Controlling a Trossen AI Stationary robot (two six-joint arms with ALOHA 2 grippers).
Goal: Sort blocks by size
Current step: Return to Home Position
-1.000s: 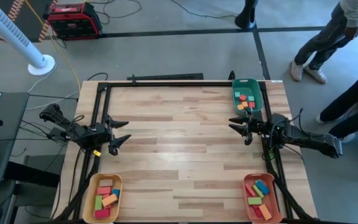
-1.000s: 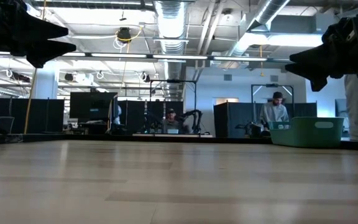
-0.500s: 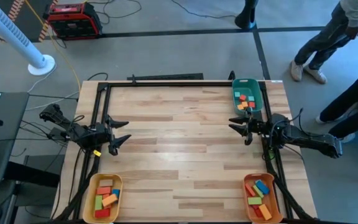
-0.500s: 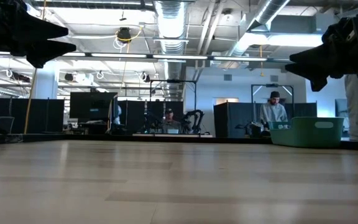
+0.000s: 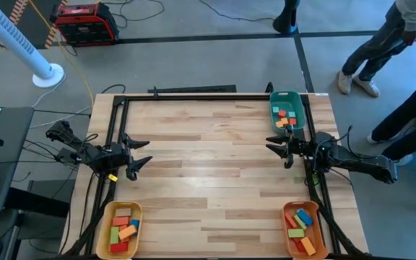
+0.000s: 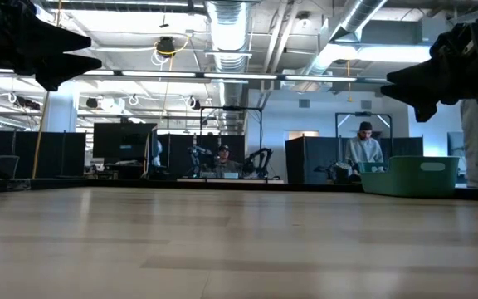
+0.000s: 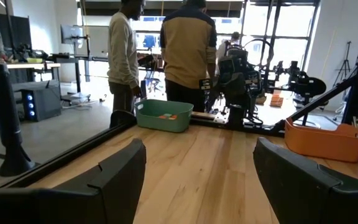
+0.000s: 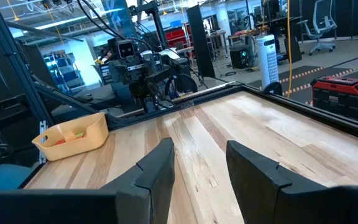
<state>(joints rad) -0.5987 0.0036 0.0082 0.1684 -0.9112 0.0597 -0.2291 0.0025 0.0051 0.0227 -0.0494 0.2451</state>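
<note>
Over the last second nothing on the surface (image 5: pixel 208 166) has been moved. The left claw (image 5: pixel 144 153) is held at the left edge and the right claw (image 5: pixel 269 144) at the right edge, each pointing inward, exactly as before. Both claws are seen spread open and empty in their wrist views, the left more widely than the right. No blocks (image 5: pixel 287 117) are left loose on the wood; all are gathered in the green tray (image 5: pixel 274 108) at the far right corner, the yellow tray (image 5: pixel 110 217) at the near left and the orange tray (image 5: pixel 286 215) at the near right. From this stillness the sort is judged finished and the arms already parked.

Whether each tray holds only one size cannot be confirmed, as the blocks are too small from above and overlap one another. From table height only the green tray's wall is shown, with its contents hidden, and the claws appear merely as dark shapes cut off at the upper corners. The people beside the table are cropped at the frame's edge
</note>
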